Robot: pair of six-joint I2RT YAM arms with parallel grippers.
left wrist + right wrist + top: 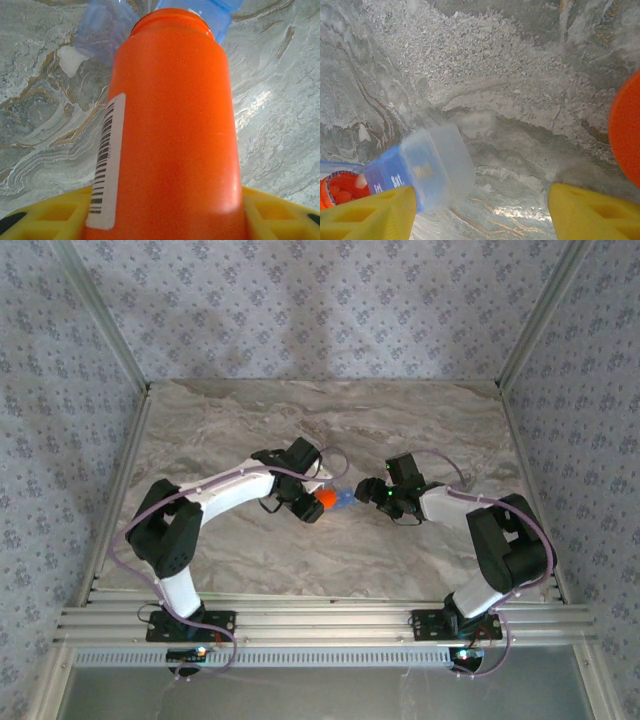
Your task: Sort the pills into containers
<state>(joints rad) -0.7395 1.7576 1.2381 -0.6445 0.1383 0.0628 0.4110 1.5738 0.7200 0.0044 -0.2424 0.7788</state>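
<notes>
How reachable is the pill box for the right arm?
Probably yes: the open right gripper hangs beside the pill box, nothing between; the orange bottle in the left gripper crowds its far end.

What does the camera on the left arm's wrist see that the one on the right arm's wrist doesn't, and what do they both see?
From the left wrist: the orange bottle close up, clamped in the left gripper, with a barcode label down its side. From the right wrist: the day names on the blue pill box, Fri and Sat readable, its pale see-through end, and the right gripper standing open. In both: the blue pill box and the marble table.
</notes>
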